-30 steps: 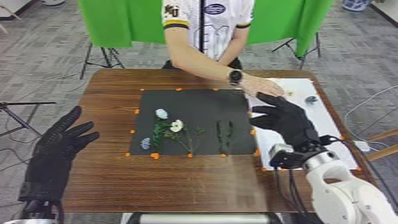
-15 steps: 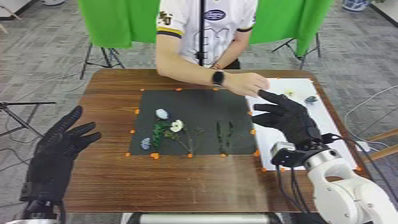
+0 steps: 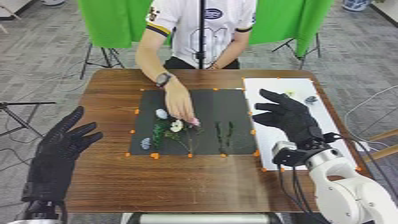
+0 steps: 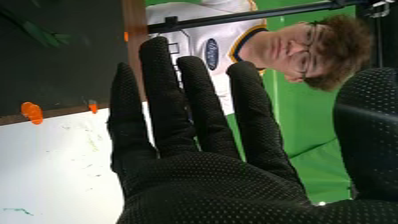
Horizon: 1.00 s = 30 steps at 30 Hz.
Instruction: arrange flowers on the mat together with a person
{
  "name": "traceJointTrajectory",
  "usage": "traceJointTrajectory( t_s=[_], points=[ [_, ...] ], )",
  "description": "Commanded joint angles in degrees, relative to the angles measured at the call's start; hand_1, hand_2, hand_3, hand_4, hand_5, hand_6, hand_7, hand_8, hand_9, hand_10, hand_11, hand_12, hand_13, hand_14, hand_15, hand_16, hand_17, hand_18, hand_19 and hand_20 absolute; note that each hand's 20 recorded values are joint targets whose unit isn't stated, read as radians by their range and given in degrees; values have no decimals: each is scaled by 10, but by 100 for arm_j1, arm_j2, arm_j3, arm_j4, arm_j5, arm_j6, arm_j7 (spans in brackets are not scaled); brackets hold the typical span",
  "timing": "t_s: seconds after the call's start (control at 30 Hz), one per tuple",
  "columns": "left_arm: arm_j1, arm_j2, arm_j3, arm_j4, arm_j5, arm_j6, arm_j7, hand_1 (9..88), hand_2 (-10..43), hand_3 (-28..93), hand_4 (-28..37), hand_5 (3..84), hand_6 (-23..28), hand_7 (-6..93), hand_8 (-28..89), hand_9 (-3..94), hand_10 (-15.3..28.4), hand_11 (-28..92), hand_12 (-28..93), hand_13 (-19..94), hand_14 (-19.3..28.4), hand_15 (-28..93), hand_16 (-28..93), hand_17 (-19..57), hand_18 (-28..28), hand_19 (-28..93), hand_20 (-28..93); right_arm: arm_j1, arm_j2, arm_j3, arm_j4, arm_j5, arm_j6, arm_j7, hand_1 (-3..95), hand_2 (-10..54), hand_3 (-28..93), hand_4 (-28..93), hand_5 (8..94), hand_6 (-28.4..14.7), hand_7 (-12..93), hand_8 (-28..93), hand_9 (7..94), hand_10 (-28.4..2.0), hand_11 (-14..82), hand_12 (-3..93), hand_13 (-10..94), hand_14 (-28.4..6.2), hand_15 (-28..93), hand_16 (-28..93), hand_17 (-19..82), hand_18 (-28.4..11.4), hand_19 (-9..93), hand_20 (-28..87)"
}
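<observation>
Your pink flower [image 3: 195,121] is at the fingertips of the person's hand [image 3: 180,107], over the middle of the dark mat [image 3: 226,102], to the left of your robot's right hand [image 3: 289,119] and well apart from it. Just left of it you have the white flower [image 3: 177,126]; farther left are a pale flower [image 3: 162,114] on the far side, a leafy sprig [image 3: 159,132], and a blue flower [image 3: 146,143] on the near side. Green stems [image 3: 225,136] lie to its right.

Your right hand is over the white sheet [image 3: 271,86], fingers straight and thumb spread apart, holding nothing. Beyond it, at the sheet's far end, are a yellowish flower [image 3: 290,93] and a greyish flower [image 3: 311,100]. Your left hand [image 3: 62,144] is at the left of the table [image 3: 178,185], fingers relaxed, thumb apart.
</observation>
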<state>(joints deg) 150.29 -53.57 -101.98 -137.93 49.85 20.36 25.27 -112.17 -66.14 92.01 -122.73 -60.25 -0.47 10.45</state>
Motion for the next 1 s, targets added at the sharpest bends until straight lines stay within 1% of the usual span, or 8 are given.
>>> traceJointTrajectory(
  t_s=[0.03,0.1,0.23,0.4,0.43,0.47,0.7,1.0],
  points=[
    [66,8,41,-16,-36,70,-14,154,0,774,-283,288,34,158,-112,321,179,223,117,242,264,485,-76,-83,249,474,163,-62,-26,-26,-6,-63,-2,5,187,54,730,-253,446,-27,105,-96,467,-192,128,144,399,-211,426,100,96,-260,526,136],
    [43,-8,37,-13,-11,48,-50,154,1,773,-283,288,34,158,-112,321,179,224,117,241,264,485,-76,-85,248,474,162,-80,-25,-12,-14,-64,2,1,187,54,731,-252,446,-27,105,-96,467,-192,129,145,400,-211,426,101,96,-260,526,136],
    [55,8,51,-11,-19,60,-36,157,2,774,-283,289,35,159,-113,321,180,226,117,241,264,488,-76,-88,248,474,159,-61,-9,-23,-7,-96,15,21,187,53,732,-252,447,-27,105,-96,468,-192,129,145,402,-210,430,102,96,-260,527,138],
    [-31,-13,54,9,-1,27,-119,160,5,773,-283,291,37,159,-113,323,181,228,117,240,265,491,-77,-89,248,475,158,-69,36,-39,1,-147,72,34,188,53,732,-253,448,-26,107,-96,470,-191,132,146,404,-210,441,104,97,-261,531,141],
    [4,5,59,-2,-12,66,-70,160,6,772,-283,291,37,158,-113,323,181,228,117,240,265,492,-77,-90,248,475,158,-35,45,-42,21,-208,63,41,188,53,733,-253,448,-26,107,-97,470,-191,132,146,405,-210,443,105,97,-261,532,142],
    [3,-7,48,0,7,38,-101,161,5,774,-283,292,37,159,-113,323,181,228,116,240,265,492,-78,-90,247,475,157,-54,87,-34,12,-264,102,49,188,53,733,-252,448,-26,107,-97,471,-191,132,146,405,-210,445,105,98,-261,534,143],
    [17,4,46,-8,1,68,-83,162,6,773,-283,291,36,159,-113,323,182,229,116,240,265,494,-79,-91,247,476,156,74,409,84,106,-559,366,109,197,50,734,-252,451,-27,108,-97,476,-192,135,146,419,-211,462,104,117,-260,554,147],
    [24,34,83,-15,25,79,-80,162,6,773,-283,293,38,159,-113,324,181,229,115,240,265,496,-81,-92,245,475,156,431,936,160,294,-1503,841,599,216,40,738,-249,457,-28,113,-98,485,-190,143,146,443,-206,488,102,144,-262,587,149]
  ],
)
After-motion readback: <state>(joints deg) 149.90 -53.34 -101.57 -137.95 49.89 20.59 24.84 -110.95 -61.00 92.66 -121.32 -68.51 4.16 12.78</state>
